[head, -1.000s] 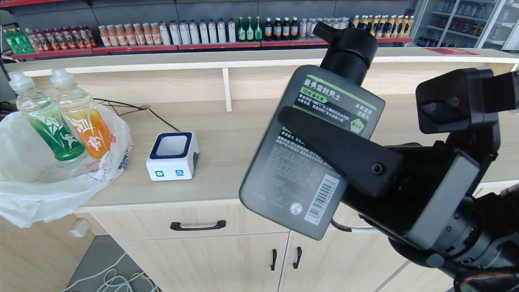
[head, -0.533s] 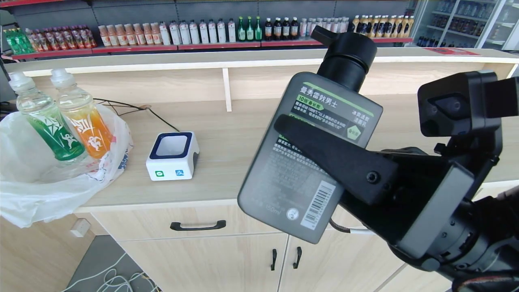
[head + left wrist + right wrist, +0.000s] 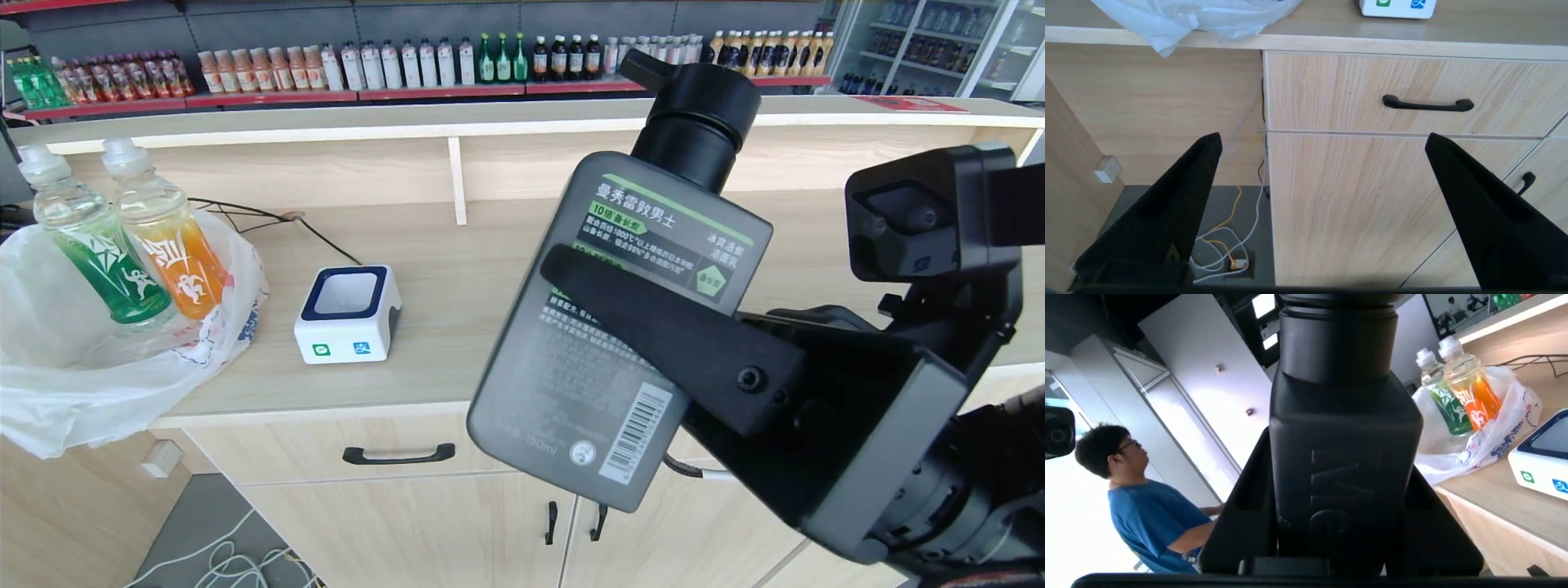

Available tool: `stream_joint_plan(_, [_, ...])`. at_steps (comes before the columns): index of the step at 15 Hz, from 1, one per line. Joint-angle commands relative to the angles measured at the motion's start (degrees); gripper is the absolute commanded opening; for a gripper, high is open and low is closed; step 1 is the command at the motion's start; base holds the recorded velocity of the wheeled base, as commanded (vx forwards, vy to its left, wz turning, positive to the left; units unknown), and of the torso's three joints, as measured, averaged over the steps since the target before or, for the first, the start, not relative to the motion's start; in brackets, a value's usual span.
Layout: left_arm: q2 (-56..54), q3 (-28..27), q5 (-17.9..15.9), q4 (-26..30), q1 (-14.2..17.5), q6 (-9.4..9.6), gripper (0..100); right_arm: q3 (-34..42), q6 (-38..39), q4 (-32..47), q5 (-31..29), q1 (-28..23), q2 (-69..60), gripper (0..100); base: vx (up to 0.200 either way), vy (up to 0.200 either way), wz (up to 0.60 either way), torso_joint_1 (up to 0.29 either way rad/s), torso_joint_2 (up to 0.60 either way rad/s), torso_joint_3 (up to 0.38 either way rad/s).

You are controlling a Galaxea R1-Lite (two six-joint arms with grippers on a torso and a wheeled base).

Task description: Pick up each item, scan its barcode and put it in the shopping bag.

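Right gripper (image 3: 588,282) pinches the dark bottle (image 3: 563,384), cap tilted up and away; the scanner (image 3: 349,314) sits on the counter (image 3: 457,327), off to its left.

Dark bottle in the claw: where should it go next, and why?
Probably leftward and down toward the scanner, rolling the wrist so the barcode faces its window. The right gripper holds the dark bottle in the air to the scanner's right, and the barcode faces the head camera, not the scanner.
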Motion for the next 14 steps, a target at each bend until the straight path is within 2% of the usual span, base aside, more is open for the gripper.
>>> stream_joint_plan(1, [-0.02,0.01,0.01,0.00,0.00,0.00,100,0.53,-1.43,-0.06,0.02,0.14,0.03,0,0.000,0.000,0.00,0.000,0.00,0.000])
stream_joint_plan(2, [-0.02,0.01,0.01,0.00,0.00,0.00,100,0.61,-2.31,-0.06,-0.07,0.14,0.11,0,0.000,0.000,0.00,0.000,0.00,0.000])
stream_joint_plan(6, [-0.02,0.01,0.01,0.09,0.00,0.00,100,-1.41,-8.11,13.83,-2.36,0.05,-3.23,0,0.000,0.000,0.00,0.000,0.00,0.000])
stream_joint_plan(8, [-0.02,0.01,0.01,0.09,0.00,0.00,100,-3.60,-11.71,17.78,-7.28,0.05,-1.64,0,0.000,0.000,0.00,0.000,0.00,0.000])
stream_joint_plan(12, [-0.02,0.01,0.01,0.00,0.00,0.00,100,-4.22,-19.44,17.78,-17.21,-0.30,3.37,0,0.000,0.000,0.00,0.000,0.00,0.000])
stream_joint_plan(14, [-0.02,0.01,0.01,0.09,0.00,0.00,100,-3.96,-23.93,17.87,-26.70,-0.21,4.33,0,0.000,0.000,0.00,0.000,0.00,0.000])
